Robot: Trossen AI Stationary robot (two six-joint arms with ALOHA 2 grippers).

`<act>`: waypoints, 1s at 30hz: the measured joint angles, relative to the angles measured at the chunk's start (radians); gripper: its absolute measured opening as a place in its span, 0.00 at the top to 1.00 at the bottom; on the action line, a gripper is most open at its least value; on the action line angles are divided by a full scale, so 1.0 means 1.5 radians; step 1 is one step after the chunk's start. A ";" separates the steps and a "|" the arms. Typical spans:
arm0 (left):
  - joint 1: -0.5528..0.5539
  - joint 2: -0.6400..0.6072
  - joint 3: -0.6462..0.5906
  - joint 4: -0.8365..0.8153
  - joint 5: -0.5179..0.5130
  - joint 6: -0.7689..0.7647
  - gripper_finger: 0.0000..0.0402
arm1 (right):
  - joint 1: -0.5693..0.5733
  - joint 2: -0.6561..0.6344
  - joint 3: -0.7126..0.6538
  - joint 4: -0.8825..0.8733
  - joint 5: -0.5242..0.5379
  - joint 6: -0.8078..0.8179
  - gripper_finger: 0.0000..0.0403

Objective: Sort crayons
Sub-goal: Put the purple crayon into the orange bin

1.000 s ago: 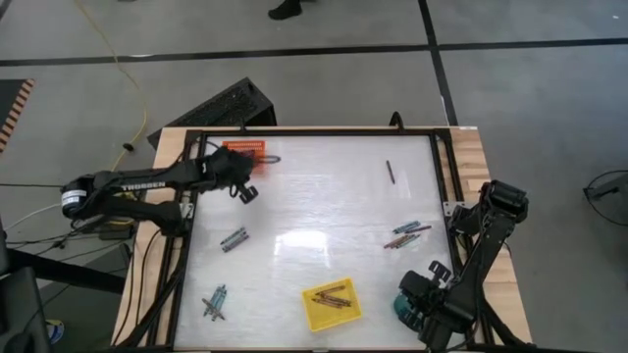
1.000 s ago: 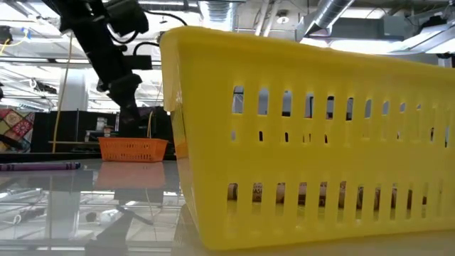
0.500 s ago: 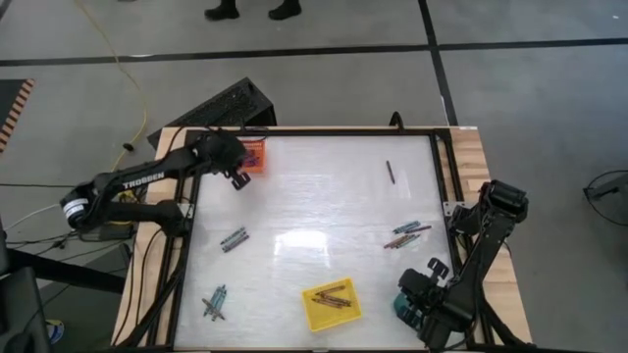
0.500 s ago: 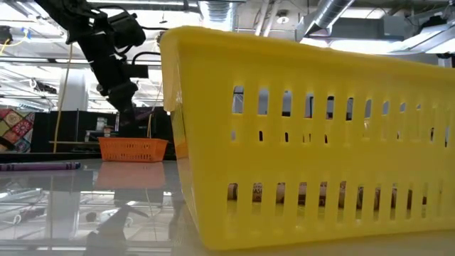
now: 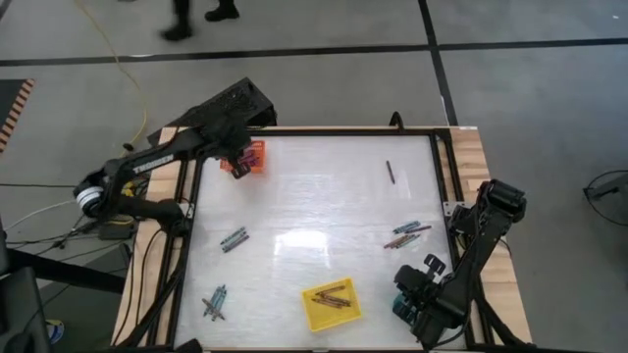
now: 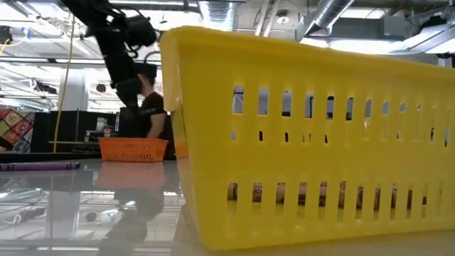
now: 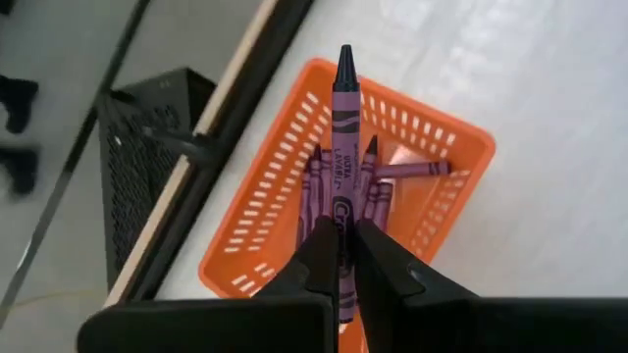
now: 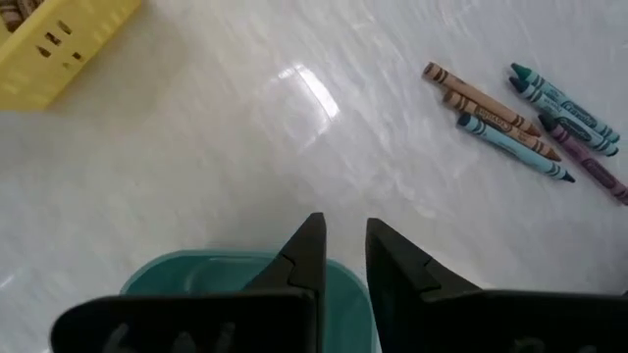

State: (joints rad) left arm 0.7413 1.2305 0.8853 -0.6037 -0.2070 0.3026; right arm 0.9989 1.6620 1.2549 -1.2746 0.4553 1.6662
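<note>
From above, my left gripper (image 5: 235,162) hangs over the orange tray (image 5: 257,155) at the far left corner of the counter (image 5: 314,211). My right gripper (image 5: 417,294) waits over the teal tray (image 5: 400,307) at the near right corner. Loose crayons lie in clusters: one near the right edge (image 5: 406,234), one left of centre (image 5: 234,239), one near the front left (image 5: 215,301), and a single dark crayon (image 5: 389,172) far right. The yellow tray (image 5: 331,304) holds several more.

At counter height, the yellow tray fills most of the view, the orange tray (image 6: 133,148) sits far behind it, and a person (image 6: 149,107) stands beyond.

Through my left wrist, I am clamped on a purple crayon (image 7: 342,157), gripping its lower end, tip pointing out over the orange tray (image 7: 285,186) where other purple crayons (image 7: 378,181) already lie. It looks light, stiff and waxy-slick under its paper wrap, probably brittle, so a mid-shaft hold seems safest.

Through my right wrist, the right gripper's fingers (image 8: 304,257) stand slightly apart, grasping nothing, above the teal tray (image 8: 196,275).
</note>
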 joint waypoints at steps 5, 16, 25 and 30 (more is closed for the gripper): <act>0.003 0.091 0.045 -0.039 -0.014 0.020 0.99 | 0.001 0.000 0.000 0.007 0.000 0.000 0.83; 0.022 0.126 0.055 -0.053 -0.005 0.052 0.99 | 0.006 0.000 0.000 0.017 0.000 0.000 0.83; 0.064 0.126 0.055 -0.087 0.019 0.056 0.99 | 0.006 0.000 0.000 0.014 0.011 0.000 0.83; 0.070 0.126 0.055 -0.086 0.031 0.065 0.96 | 0.006 0.000 0.000 0.013 0.014 0.000 0.83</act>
State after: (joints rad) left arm 0.8455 1.4197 0.9684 -0.7322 -0.1608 0.4004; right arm 1.0073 1.6620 1.2549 -1.2552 0.4759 1.6661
